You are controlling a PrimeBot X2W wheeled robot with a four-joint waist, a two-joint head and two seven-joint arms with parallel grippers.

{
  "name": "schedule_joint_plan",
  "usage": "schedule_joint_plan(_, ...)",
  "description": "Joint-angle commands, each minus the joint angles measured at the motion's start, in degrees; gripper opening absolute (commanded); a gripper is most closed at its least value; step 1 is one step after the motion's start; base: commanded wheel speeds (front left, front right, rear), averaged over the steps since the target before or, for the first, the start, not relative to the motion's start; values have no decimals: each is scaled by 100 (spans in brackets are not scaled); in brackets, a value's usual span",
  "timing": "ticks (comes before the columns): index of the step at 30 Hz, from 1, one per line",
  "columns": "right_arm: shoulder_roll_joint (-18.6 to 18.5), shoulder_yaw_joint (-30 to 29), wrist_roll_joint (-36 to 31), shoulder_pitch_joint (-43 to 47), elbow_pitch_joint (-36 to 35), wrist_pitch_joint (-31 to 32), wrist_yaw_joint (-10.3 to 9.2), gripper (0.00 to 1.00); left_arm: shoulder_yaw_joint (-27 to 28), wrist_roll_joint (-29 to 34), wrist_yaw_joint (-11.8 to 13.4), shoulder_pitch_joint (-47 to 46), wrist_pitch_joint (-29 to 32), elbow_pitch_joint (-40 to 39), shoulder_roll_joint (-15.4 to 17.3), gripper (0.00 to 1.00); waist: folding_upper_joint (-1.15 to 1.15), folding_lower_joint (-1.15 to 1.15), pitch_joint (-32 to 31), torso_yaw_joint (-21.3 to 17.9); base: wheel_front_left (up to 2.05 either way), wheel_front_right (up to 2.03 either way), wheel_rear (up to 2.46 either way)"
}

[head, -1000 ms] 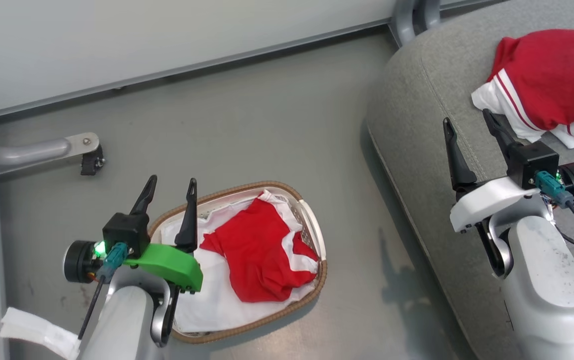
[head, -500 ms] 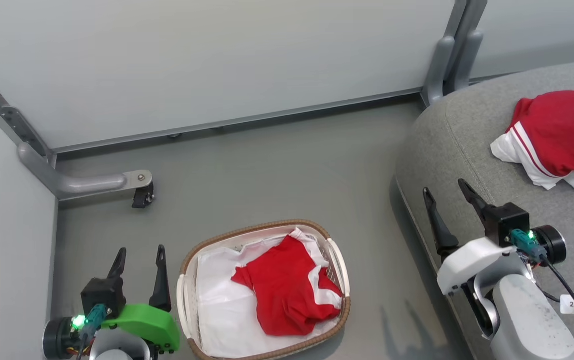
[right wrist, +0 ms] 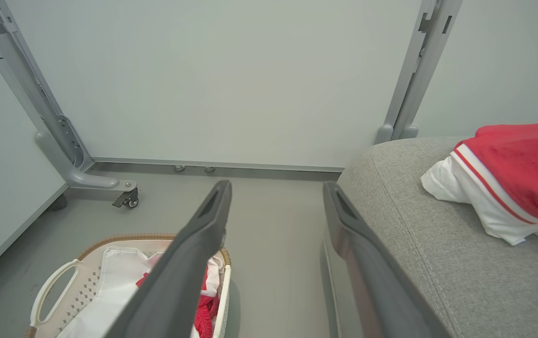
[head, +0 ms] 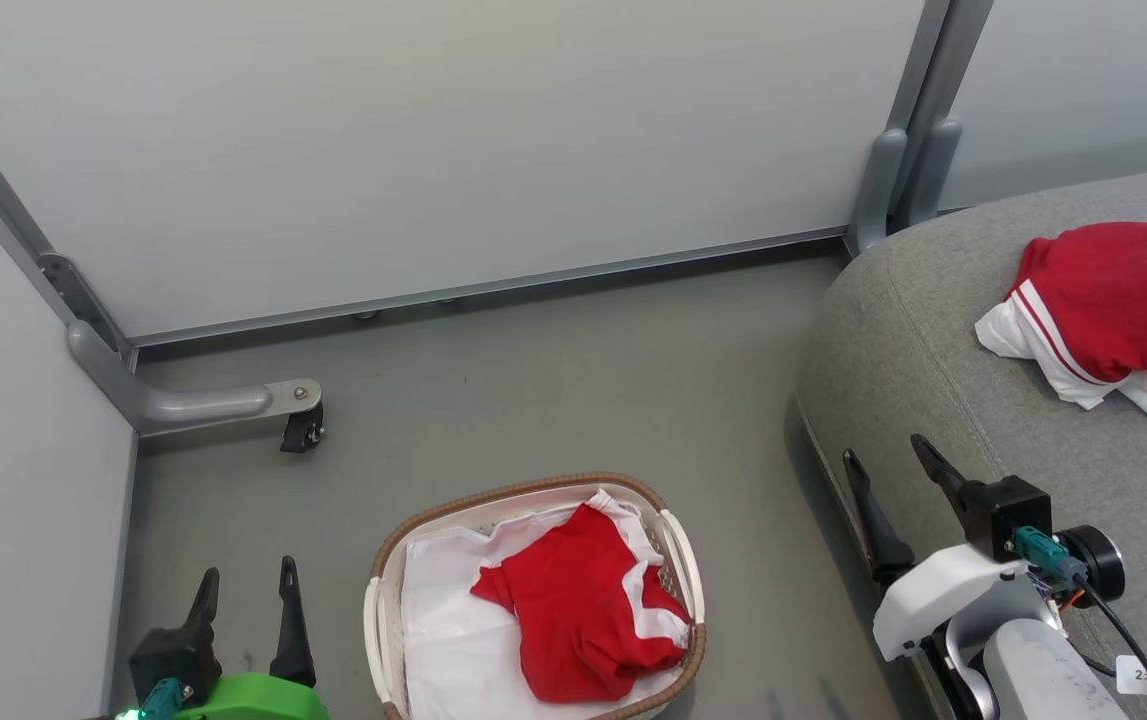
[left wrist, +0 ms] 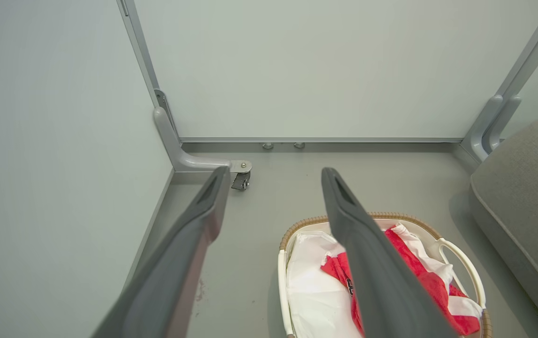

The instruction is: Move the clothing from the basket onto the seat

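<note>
Partly off-frame, the basket [head: 513, 488]

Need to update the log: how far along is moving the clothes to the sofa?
Done: a red-and-white garment lies on the sofa. In hand: nothing; the left gripper and right gripper are open and empty. Left: a red garment lies in the basket, to be moved.

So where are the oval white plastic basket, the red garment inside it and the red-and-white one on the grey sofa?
Oval white plastic basket [head: 523, 482]: head view, far brown woven rim.
Red garment [head: 573, 610] in the basket: head view, middle of its fabric.
Red-and-white garment [head: 1123, 295] on the grey sofa [head: 933, 350]: head view, red upper part.
</note>
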Motion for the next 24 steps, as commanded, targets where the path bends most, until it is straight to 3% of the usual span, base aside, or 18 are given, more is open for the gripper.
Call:
schedule_joint_plan(1, 0, 5, 51, 96, -16, -11, -8, 100, 3, -6, 39, 72, -6, -41, 0, 100, 0, 0, -4, -10, 0, 0, 0)
schedule_joint_plan(13, 56, 99, -35, -42, -74, -10, -8, 100, -161, -184, -11, 70, -5, -59, 0, 100, 0, 0, 100, -77, 0, 0, 0)
schedule_joint_plan(24, 116, 199, -51, -730, -407, -10, -8, 100, -553, -270, -162, -687, -5, 91, 3, 100, 0, 0, 1079, -348, 0, 0, 0)
